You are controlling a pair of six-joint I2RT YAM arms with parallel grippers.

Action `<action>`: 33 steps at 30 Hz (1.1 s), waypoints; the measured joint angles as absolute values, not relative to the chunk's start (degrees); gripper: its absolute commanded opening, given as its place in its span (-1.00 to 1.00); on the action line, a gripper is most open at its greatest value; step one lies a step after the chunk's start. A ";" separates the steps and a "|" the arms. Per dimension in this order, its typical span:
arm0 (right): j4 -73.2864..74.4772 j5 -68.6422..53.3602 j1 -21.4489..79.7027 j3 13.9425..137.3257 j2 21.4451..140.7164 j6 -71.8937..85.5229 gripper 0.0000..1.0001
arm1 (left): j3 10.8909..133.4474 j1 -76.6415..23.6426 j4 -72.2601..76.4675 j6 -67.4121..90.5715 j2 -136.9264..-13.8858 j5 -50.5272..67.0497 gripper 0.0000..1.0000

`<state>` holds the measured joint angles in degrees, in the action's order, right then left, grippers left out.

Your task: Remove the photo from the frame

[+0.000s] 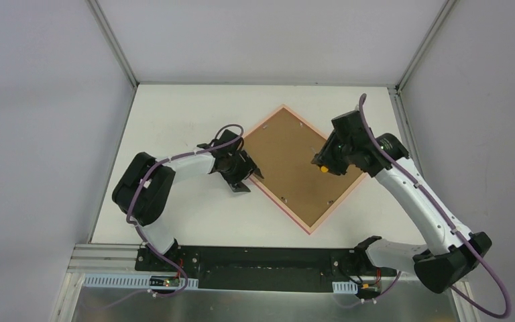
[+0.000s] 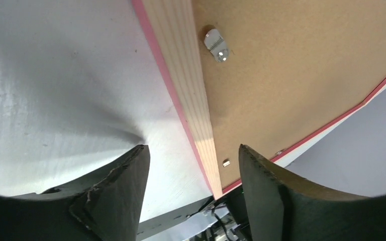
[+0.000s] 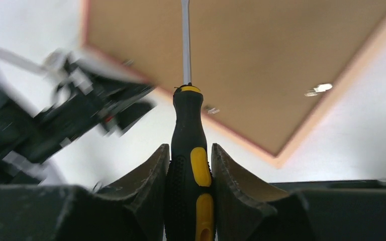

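**Operator:** What are my grippers doing, nearest first?

**Spotter:** Your right gripper (image 3: 191,150) is clamping both fingers against the black-and-yellow plastic handle of a screwdriver (image 3: 187,118). The thin steel shaft is pointing away from the wrist and out over the brown board. That view is blurring, so I cannot tell whether the tip is touching anything.

**Operator:** And the left?

**Spotter:** Your left gripper (image 2: 193,153) is standing wide open and gripping nothing. Its dark fingers (image 2: 115,191) are sitting on either side of one corner of the thin bright pink rectangular frame (image 2: 193,90). I cannot tell whether they are touching it.

**Operator:** Where is the frame lying?

**Spotter:** It is lying face down on the white table (image 1: 194,221), out in front of both your arms and turned like a diamond. The flat brown fibreboard back (image 1: 288,157) is facing up inside the pink border. From above, your left gripper is sitting at the diamond's left corner, and your right one is hovering over the board near the right corner.

**Operator:** Any fasteners showing?

**Spotter:** A small shiny metal tab (image 2: 216,45) is sitting on the board just inside the frame's pale wooden edge. The picture side is facing the table, so it is hiding from every camera.
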<state>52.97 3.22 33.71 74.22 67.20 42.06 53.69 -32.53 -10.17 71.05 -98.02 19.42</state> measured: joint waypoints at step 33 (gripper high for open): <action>70.74 28.73 -3.20 52.97 68.27 45.91 -1.00 | 67.77 -28.75 -33.54 32.42 -88.66 23.00 0.46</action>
<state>70.74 28.73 -3.20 52.97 68.27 45.91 67.77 -28.75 -33.54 32.42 -88.66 23.00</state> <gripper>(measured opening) 0.355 0.731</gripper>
